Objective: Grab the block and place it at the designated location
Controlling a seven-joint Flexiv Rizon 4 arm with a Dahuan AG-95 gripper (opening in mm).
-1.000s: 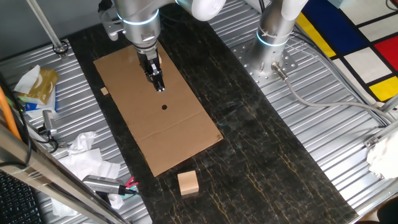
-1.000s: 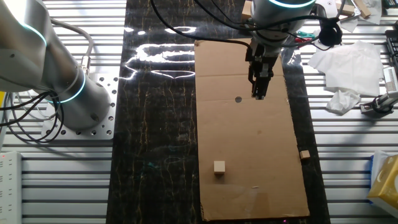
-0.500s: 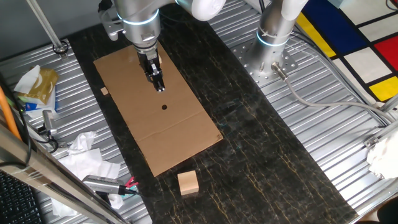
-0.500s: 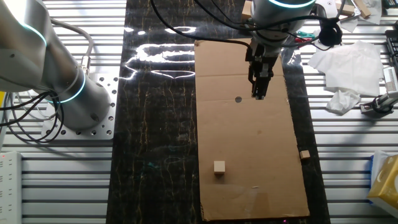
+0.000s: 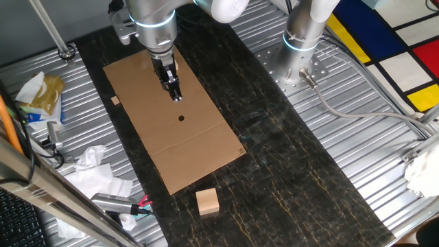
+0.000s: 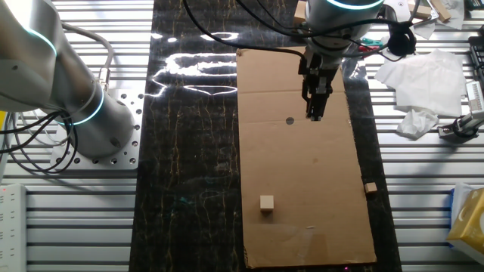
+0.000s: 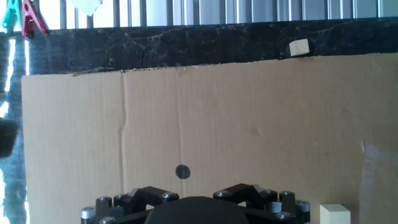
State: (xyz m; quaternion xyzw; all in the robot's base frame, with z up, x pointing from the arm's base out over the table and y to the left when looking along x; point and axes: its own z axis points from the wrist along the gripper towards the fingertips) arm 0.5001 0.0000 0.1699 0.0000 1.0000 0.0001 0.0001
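My two-finger gripper (image 6: 313, 115) hung over the flat brown cardboard sheet (image 6: 302, 227), fingers pointing down and nothing between them. They were wide apart, fully open. The tiny pale beige wooden cube (image 6: 266, 202) sat on the matte cardboard near one end, well apart from me, with square edges and a smooth face. The small round black dot (image 6: 290, 120) lay just beside my fingertips, bare. The sheet had one crease across it and rested on a glossy black veined mat (image 6: 189, 151) over ribbed metal tabletop (image 6: 423, 219). A small tan wooden cube lay just off the cardboard's edge. A larger tan wooden block (image 5: 207, 201) stood on the mat beyond the far end. Crumpled white paper (image 6: 420, 91) lay off to the side.
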